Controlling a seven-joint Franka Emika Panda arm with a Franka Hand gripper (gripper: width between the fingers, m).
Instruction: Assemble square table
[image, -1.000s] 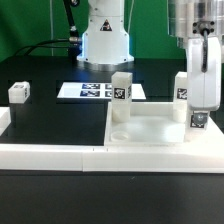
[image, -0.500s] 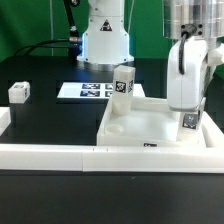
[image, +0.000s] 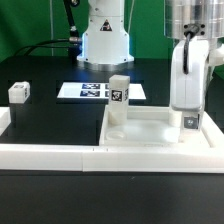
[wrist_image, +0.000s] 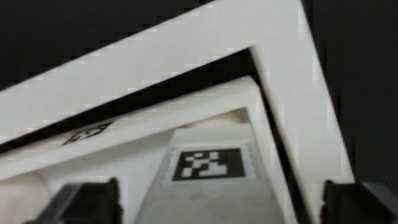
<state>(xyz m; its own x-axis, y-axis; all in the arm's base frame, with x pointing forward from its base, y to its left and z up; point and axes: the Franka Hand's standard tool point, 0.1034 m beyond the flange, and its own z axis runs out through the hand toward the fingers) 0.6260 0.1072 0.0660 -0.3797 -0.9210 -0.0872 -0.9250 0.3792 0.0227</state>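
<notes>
One loose leg (image: 18, 92) lies well apart on the black counter (image: 50, 120), behind the border wall (image: 50, 155). The tabletop (image: 150, 128) sits beneath the open end effector (image: 190, 121), three legs (image: 119, 96) upright on it.

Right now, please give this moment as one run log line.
gripper: over tabletop corner, jaws open | three legs upright on tabletop | loose leg on table

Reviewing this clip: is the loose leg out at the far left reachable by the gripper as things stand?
Probably yes: the loose leg stands alone on the table, open above, but the gripper is across the scene, at the tabletop.
</notes>
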